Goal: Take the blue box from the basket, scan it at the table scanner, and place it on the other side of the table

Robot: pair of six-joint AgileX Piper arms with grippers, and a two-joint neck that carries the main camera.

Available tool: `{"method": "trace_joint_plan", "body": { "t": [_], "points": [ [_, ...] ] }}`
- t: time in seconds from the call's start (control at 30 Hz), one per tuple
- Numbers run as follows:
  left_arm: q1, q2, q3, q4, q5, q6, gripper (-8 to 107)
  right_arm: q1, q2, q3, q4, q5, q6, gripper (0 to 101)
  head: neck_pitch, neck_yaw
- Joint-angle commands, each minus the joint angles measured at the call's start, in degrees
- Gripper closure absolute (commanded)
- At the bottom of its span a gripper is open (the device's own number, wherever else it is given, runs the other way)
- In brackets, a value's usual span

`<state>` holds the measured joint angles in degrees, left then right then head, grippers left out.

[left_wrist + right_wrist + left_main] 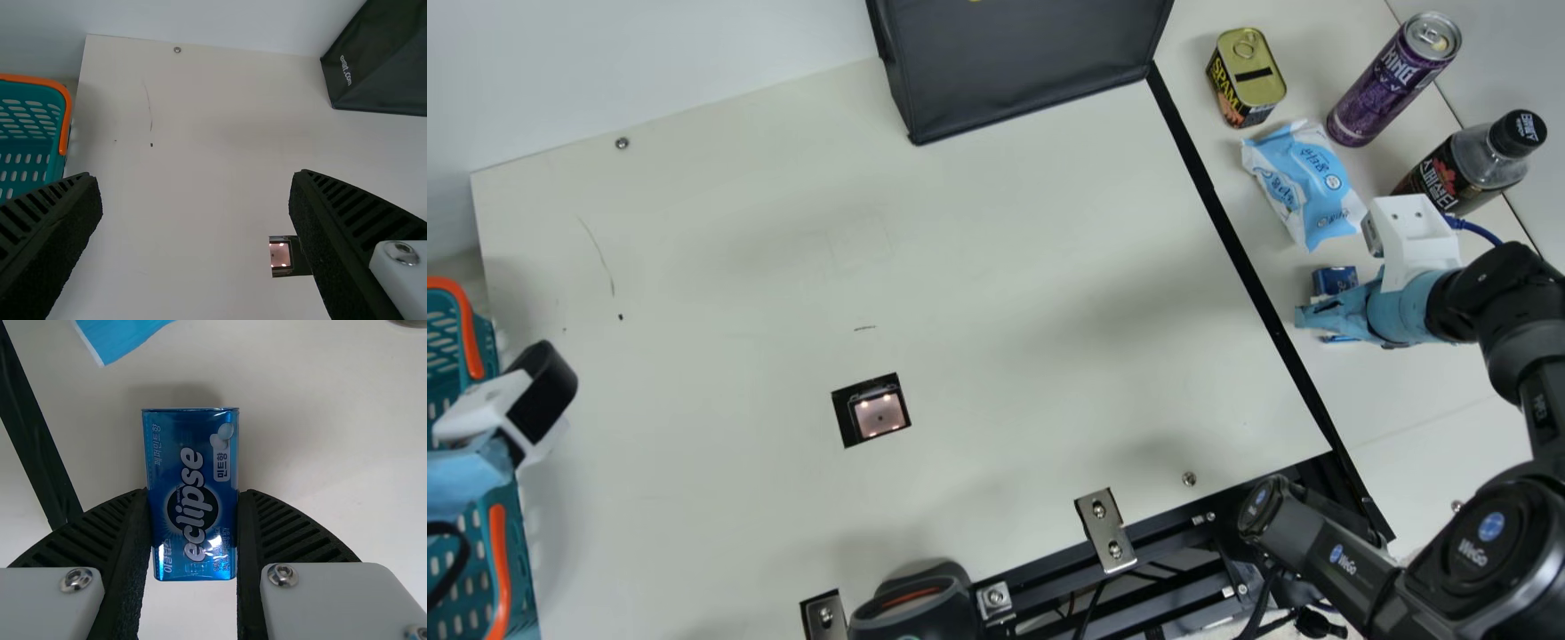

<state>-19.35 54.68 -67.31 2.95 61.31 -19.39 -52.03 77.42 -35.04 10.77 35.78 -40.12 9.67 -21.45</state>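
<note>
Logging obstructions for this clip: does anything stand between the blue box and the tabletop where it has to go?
Nothing visible does. The right gripper holds the blue box past the black strip, over the tabletop; the blue-and-white packet lies beside that spot, not under it.

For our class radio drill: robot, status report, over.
Left gripper open, near basket. Right gripper shut on blue box, beyond black strip. Blue-white packet close by, apparently not blocking.

You log: glossy blue metal box, white lettering, dark round patch; teal plastic basket, rows of slots, orange handle; purple cylindrical metal can; light-blue-and-white soft packet; flat cream table.
</note>
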Motion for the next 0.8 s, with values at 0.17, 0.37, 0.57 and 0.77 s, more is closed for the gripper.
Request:
{"method": "trace_joint_plan", "body": {
  "t": [0.17, 0.37, 0.57, 0.77],
  "points": [
    [0.0, 0.0, 0.0, 0.0, 0.0, 0.0, 9, 0.1, 0.4, 0.0, 0.3, -0.1, 0.2, 61, -1.7, -0.1],
    [0.0, 0.0, 0.0, 0.0, 0.0, 0.0, 9, 0.2, 0.7, 0.0, 0.3, -0.2, 0.5, 41, -1.7, -0.1],
    [0.0, 0.0, 0.0, 0.0, 0.0, 0.0, 9, 0.3, -0.1, -0.4, 0.3, 0.2, 1.1, 21, -1.7, -0.1],
    [0.0, 0.0, 0.0, 0.0, 0.0, 0.0, 9, 1.3, -5.0, -3.1, 0.9, 3.7, 2.7, 6, -1.7, -0.1]
  ]
}}
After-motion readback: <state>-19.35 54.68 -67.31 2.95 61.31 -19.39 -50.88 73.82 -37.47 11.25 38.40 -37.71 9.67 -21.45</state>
